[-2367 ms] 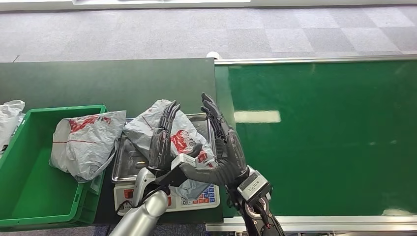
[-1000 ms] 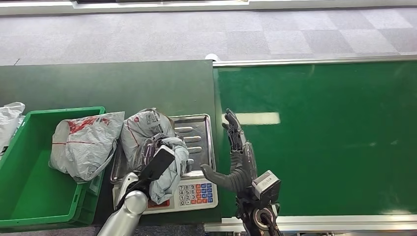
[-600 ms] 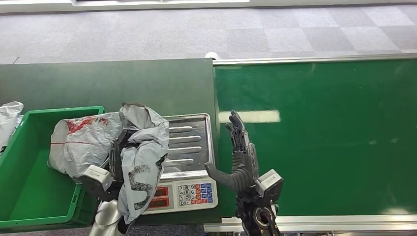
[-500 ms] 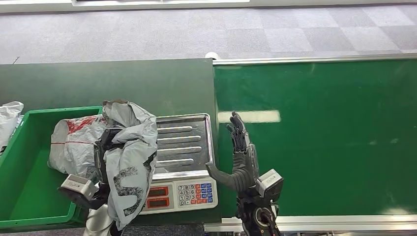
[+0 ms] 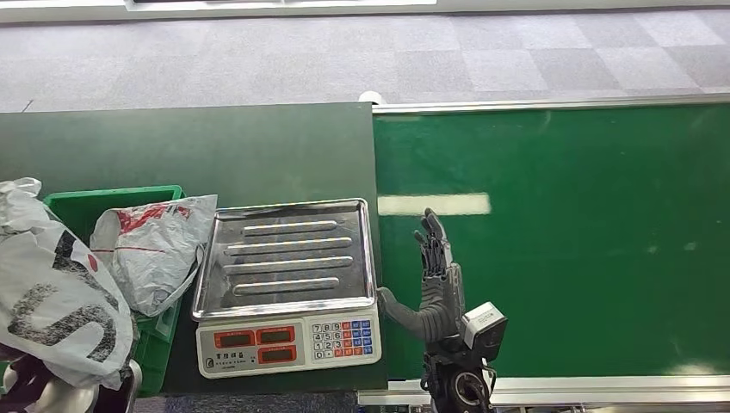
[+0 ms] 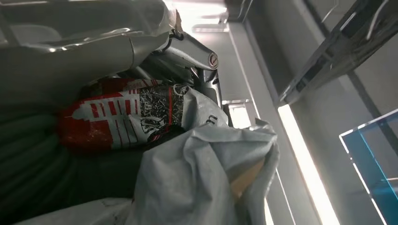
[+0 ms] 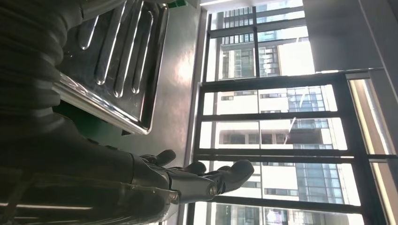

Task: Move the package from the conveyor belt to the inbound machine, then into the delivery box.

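The grey plastic package (image 5: 53, 297) with black lettering hangs at the far left, above the green delivery box (image 5: 114, 194) and covering much of it. My left hand (image 5: 24, 385) holds it from beneath and is mostly hidden by the bag. Close up in the left wrist view, the crumpled grey package (image 6: 202, 183) shows red-and-white print. The scale's steel tray (image 5: 288, 256) is bare. My right hand (image 5: 436, 284) stands open with its fingers upright, beside the scale over the edge of the conveyor belt (image 5: 568, 241). In the right wrist view my right hand (image 7: 187, 180) holds nothing.
Another grey bag with red print (image 5: 151, 249) lies in the box against its right wall. The scale's keypad and displays (image 5: 293, 340) face me. A dark green table (image 5: 189, 151) carries the scale and the box. Grey carpet lies beyond.
My left hand has swung the package leftward off the scale, out over the delivery box. The tray is now bare. My right hand has drawn back to the right and dropped a little.
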Robot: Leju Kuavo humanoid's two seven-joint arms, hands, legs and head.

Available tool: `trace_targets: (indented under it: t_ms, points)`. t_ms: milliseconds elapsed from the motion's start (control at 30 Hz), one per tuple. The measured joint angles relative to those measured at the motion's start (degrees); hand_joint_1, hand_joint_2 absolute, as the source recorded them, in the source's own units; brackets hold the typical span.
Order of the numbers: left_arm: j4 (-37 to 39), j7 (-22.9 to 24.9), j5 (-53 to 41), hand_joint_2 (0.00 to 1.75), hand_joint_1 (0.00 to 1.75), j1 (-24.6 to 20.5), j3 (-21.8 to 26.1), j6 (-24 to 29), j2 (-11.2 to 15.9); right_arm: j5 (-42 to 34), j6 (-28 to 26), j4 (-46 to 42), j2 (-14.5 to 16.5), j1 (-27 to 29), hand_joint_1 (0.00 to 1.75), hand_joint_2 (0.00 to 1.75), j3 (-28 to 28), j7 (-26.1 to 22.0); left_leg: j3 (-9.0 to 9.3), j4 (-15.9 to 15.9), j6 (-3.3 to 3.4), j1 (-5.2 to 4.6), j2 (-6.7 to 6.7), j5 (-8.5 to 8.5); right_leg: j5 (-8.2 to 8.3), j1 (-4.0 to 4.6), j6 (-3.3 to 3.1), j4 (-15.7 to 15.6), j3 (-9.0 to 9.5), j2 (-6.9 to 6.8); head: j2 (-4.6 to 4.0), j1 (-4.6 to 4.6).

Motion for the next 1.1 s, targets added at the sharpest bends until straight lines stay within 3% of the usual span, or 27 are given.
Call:
trace_targets:
  t_ms: [333, 467, 633, 700, 833, 1100]
  points:
    - [8.4, 6.0, -6.8, 1.75, 1.67, -3.3, 15.8, 1.4, 3.9, 0.7, -1.3, -0.1, -0.3, 1.6, 0.0, 1.75, -2.5, 0.6, -0.02, 0.0, 0.0, 0.0, 0.02, 0.0, 0.0, 0.0, 0.0, 0.0, -0.03, 0.02, 0.0, 0.01]
    - [12.5, 8.4, -5.7, 1.75, 1.67, -4.7, 22.8, -1.3, 6.0, 0.9, -1.4, -0.1, -0.5, 2.2, 0.0, 1.75, -3.9, 0.6, -0.01, 0.0, 0.0, 0.01, 0.05, 0.0, -0.01, 0.01, -0.02, 0.0, -0.06, 0.04, 0.0, 0.0]
    - [14.7, 8.4, -5.4, 1.75, 1.55, -4.8, 27.5, -2.7, 6.6, 1.2, -1.5, -0.1, -0.6, 2.8, 0.0, 1.75, -4.5, 0.5, -0.05, 0.0, 0.0, 0.0, 0.03, -0.01, -0.04, 0.0, -0.04, 0.0, -0.06, 0.02, 0.0, 0.03]
    - [15.1, 8.4, -5.7, 1.75, 1.42, -4.8, 28.4, -3.0, 6.6, 1.3, -1.7, 0.0, -0.6, 3.0, 0.0, 1.75, -4.6, 0.5, -0.06, 0.0, 0.0, -0.01, 0.03, -0.01, -0.04, 0.0, -0.04, 0.0, -0.07, 0.02, 0.0, 0.02]
    - [15.9, 8.4, -6.5, 1.75, 0.04, -5.5, 29.3, -4.0, 6.4, 1.6, -2.3, -0.1, -0.7, 3.4, 0.0, 1.75, -4.8, 0.5, -0.06, 0.0, 0.0, -0.01, -0.01, -0.01, -0.04, -0.01, -0.04, 0.0, -0.08, -0.01, 0.0, 0.02]
    - [18.8, 8.8, -9.8, 1.75, 0.0, -8.5, 29.5, -4.0, 6.5, 3.2, -2.8, -0.1, -0.6, 3.5, 0.0, 1.75, -5.6, 1.8, -0.04, 0.0, -0.01, 0.0, -0.01, 0.0, -0.03, 0.01, -0.05, 0.0, -0.06, -0.02, 0.0, 0.01]
